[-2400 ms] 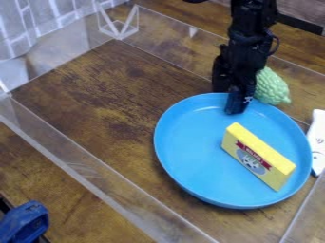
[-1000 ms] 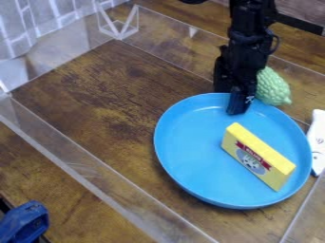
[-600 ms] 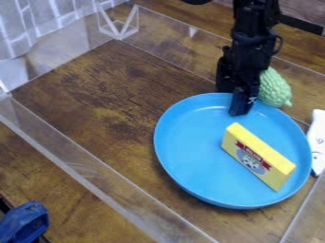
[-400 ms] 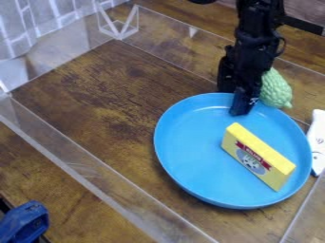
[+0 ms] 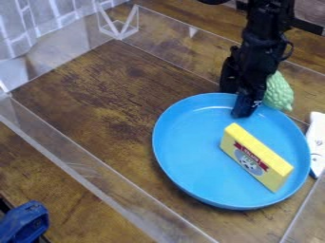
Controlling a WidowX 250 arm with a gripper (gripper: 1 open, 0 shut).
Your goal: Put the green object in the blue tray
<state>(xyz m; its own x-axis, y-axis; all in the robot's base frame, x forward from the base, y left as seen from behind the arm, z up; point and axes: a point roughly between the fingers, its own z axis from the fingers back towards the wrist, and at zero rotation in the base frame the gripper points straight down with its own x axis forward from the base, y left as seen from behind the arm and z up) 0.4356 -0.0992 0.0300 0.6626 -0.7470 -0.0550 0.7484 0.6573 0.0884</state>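
Note:
The green object (image 5: 278, 91) is a small pale-green bumpy lump on the wooden table just beyond the far right rim of the blue tray (image 5: 191, 142). My black gripper (image 5: 246, 101) hangs over the tray's far rim, directly left of the green lump and partly in front of it. One finger (image 5: 244, 102) points down onto the tray's edge. I cannot tell whether the jaws touch or hold the lump. A yellow rectangular block (image 5: 258, 156) with a label lies in the tray on its right side.
A clear plastic wall (image 5: 76, 161) runs around the wooden table. A white object (image 5: 316, 142) lies at the right edge beside the tray. A blue thing (image 5: 22, 224) sits at the bottom left outside the wall.
My arm has shifted a little to the right and tilted, now covering more of the green lump. The tray and the yellow block have nudged slightly left.

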